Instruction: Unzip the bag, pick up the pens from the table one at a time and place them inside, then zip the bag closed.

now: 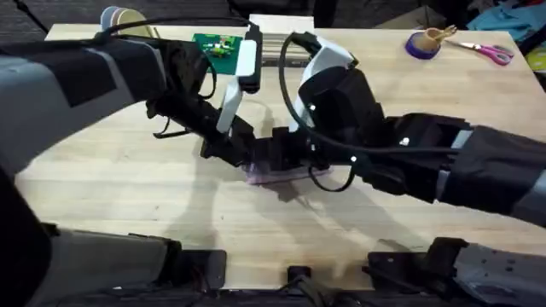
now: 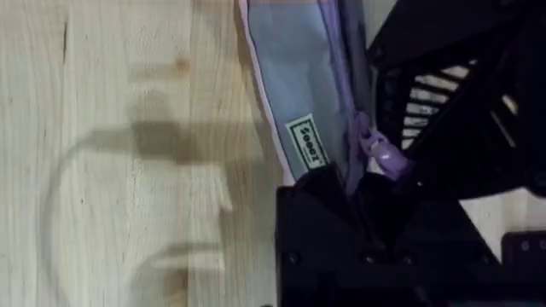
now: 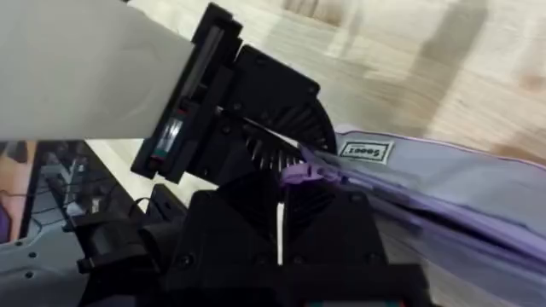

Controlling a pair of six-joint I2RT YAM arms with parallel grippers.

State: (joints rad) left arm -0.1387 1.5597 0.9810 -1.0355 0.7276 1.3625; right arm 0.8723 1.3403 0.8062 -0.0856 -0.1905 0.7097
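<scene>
The lavender bag (image 1: 266,176) lies on the table (image 1: 128,188) at its middle, mostly covered by both arms. In the left wrist view the bag (image 2: 303,85) shows its white label, and my left gripper (image 2: 350,188) is shut on the bag's end beside the purple zipper pull (image 2: 386,158). My left gripper (image 1: 246,156) meets my right gripper (image 1: 294,158) over the bag. In the right wrist view my right gripper (image 3: 281,192) is shut on the zipper pull (image 3: 299,173), with the bag (image 3: 452,183) stretching away behind it. The pens are out of view.
Pink-handled scissors (image 1: 492,54) and a purple tape roll (image 1: 422,44) lie at the back right. A green board (image 1: 217,47) and a paper roll (image 1: 119,19) sit at the back left. Bare wood lies to the front left.
</scene>
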